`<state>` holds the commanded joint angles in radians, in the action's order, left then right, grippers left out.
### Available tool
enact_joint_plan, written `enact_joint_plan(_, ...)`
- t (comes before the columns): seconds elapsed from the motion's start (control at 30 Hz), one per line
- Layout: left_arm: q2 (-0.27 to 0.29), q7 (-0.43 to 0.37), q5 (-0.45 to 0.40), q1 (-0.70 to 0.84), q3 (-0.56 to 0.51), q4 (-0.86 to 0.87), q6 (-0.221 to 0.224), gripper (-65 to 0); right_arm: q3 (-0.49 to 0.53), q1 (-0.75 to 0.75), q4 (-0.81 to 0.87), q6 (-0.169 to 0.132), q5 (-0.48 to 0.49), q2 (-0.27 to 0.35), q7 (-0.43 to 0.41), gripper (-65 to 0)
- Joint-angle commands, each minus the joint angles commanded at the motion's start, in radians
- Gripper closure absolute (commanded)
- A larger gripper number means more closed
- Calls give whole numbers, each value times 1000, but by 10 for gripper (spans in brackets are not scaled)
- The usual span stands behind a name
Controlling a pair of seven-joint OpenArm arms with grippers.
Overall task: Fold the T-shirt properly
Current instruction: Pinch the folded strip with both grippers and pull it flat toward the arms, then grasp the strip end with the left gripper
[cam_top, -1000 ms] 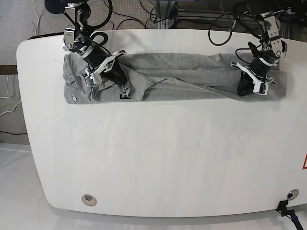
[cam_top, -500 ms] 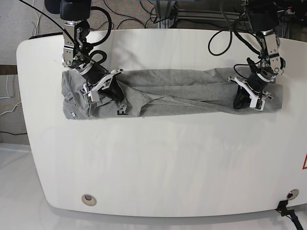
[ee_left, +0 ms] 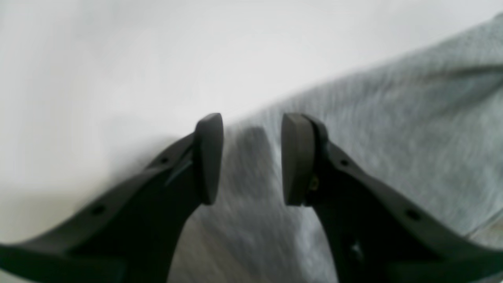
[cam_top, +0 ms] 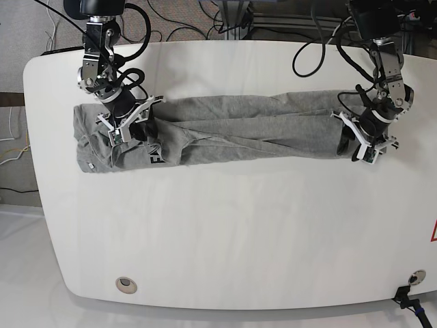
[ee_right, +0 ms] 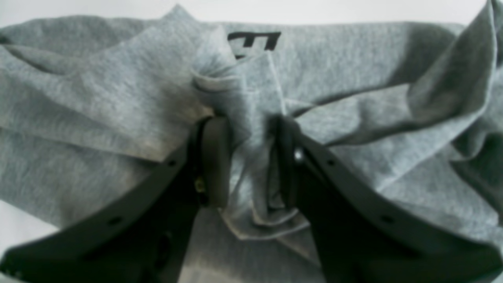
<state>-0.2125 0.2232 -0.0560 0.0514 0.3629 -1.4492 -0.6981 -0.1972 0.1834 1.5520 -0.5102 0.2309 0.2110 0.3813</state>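
1. T-shirt (cam_top: 239, 130): heather-grey, wrinkled, lies as a long band on the white table (cam_top: 225, 232) in the far half. Long axis runs 9 o'clock to 3 o'clock in base view, w/ a slight rise toward the 3 o'clock end.
2. 9 o'clock end is the bunched part; black lettering (cam_top: 154, 157) shows at its near edge. 3 o'clock end is about as wide and stops at the left gripper.
3. Right gripper (ee_right: 247, 157) (base view: 9 o'clock side): fingers closed onto a gathered fold of fabric; cloth fills the gap betw. the pads in the right wrist view. Black print (ee_right: 253, 41) visible just beyond, at 12 o'clock of the pads.
4. Left gripper (ee_left: 251, 157) (base view: 3 o'clock side): pads parted, a clear gap betw. them, nothing pinched there; flat grey fabric lies under and past them. Shirt edge runs diagonally from the pads toward 2 o'clock in the left wrist view; bare table at 10–12 o'clock of it.
5. Edges: far long edge fairly straight; near long edge uneven, creased diagonally mid-length.
6. Open room: broad bare tabletop at 6 o'clock of the shirt, down to the near table edge; narrower strip at 12 o'clock. Cables (cam_top: 321, 41) hang beyond the far edge.
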Motion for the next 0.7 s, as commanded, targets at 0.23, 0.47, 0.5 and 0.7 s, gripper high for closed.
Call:
enact_joint_plan(0.23, 2, 81, 35, 58, 75, -132, 0, -238, 0, 15, 38, 0, -5, 2, 34, -205)
enact_joint_plan(0.47, -28, 339, 236, 60, 296, -121, 0, -239, 3, 15, 35, 0, -5, -3, 38, -205)
enact_joint_plan(0.5, -28, 367, 250, 60, 321, -118, 0, -241, 3, 15, 34, 0, -5, -3, 38, -205)
enact_joint_plan(0.7, -35, 517, 354, 58, 414, -48, 0, -243, 5, 15, 32, 0, -3, -5, 40, -205)
